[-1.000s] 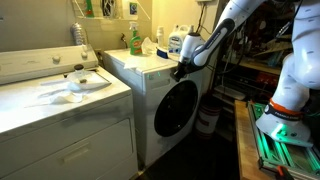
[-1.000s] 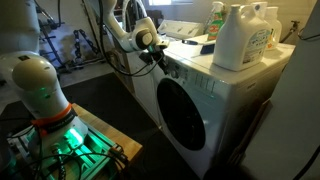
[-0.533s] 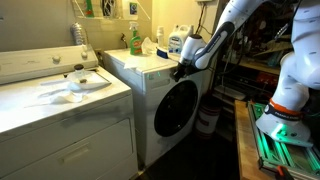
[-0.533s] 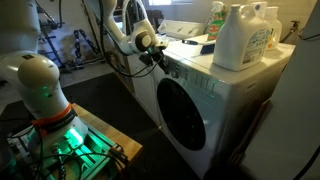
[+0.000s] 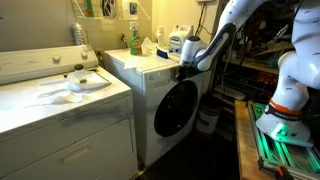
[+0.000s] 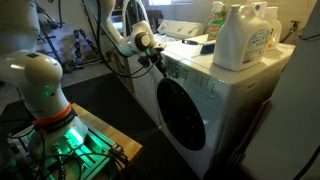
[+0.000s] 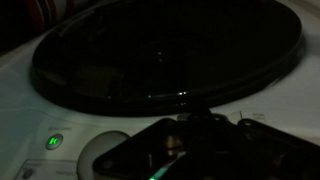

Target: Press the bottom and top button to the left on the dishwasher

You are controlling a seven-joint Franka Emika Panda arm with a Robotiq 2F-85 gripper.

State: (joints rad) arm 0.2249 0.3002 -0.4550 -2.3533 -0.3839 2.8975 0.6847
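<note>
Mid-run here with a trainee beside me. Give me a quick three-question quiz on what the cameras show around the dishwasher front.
1. True or false: the gripper is up at the top front edge of the dishwasher, above its round porthole door.
2. In an exterior view, what stands on top of the dishwasher? A) a white detergent jug B) a kettle C) a stack of plates
3. Fill in: in the wrist view, the small indicator light on the white panel glows ____.

Key: 1 true; 2 A; 3 green.
</note>
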